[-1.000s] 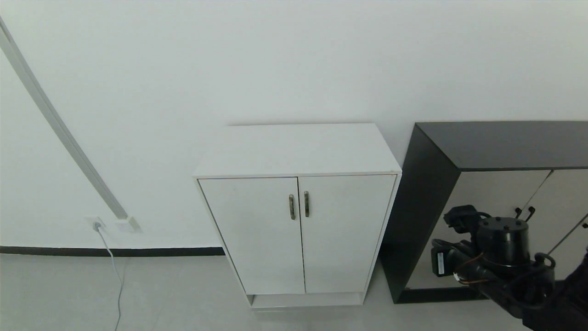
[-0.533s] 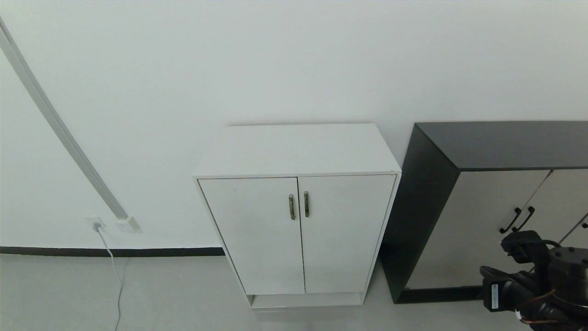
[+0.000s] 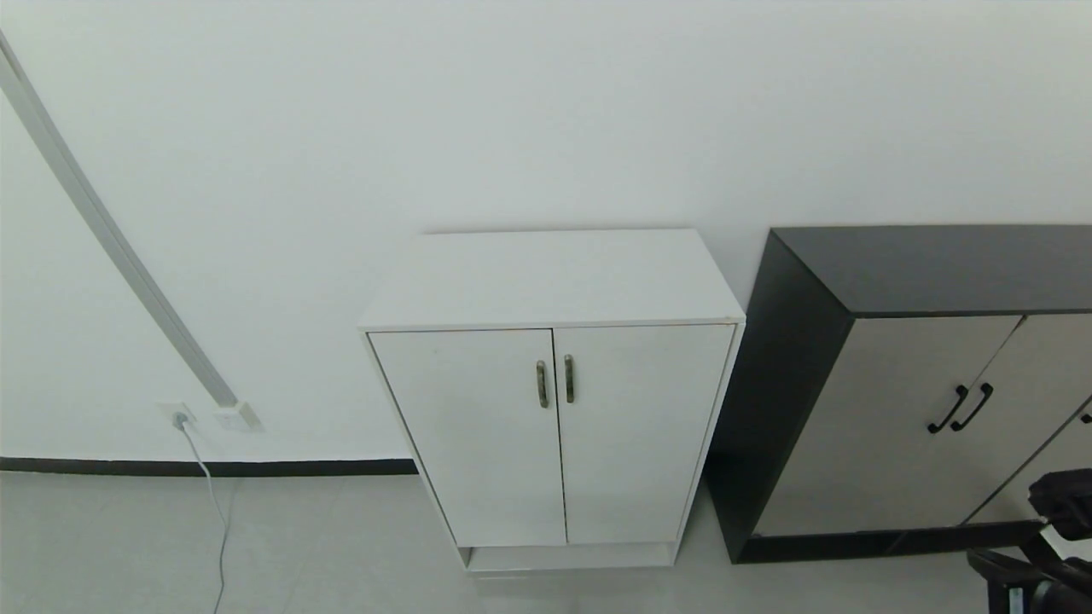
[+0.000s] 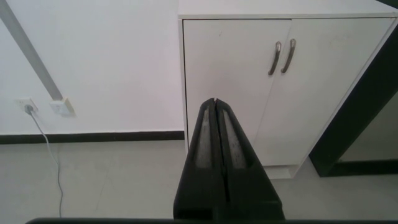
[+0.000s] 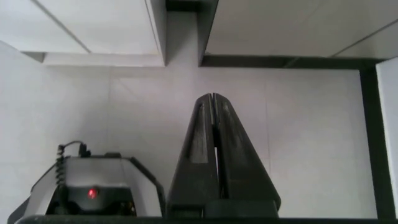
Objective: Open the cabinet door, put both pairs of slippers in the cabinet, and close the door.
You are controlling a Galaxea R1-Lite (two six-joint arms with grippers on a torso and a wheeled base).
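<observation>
Since a second ago our right arm (image 3: 1056, 550) has moved from before the black grey-doored sideboard (image 3: 793, 384) to the corner; the white two-door cabinet (image 3: 554, 426) stands shut. Our left gripper (image 4: 214, 102), jaws clenched and empty, faces it. Our right gripper (image 5: 213, 97), jaws clenched, empty, hangs over the grey floor (image 5: 311, 124).

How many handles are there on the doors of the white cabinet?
2. The left handle is on the left door, the right handle on the right door, both upright beside the middle seam of the white cabinet. None appears hidden.
</observation>
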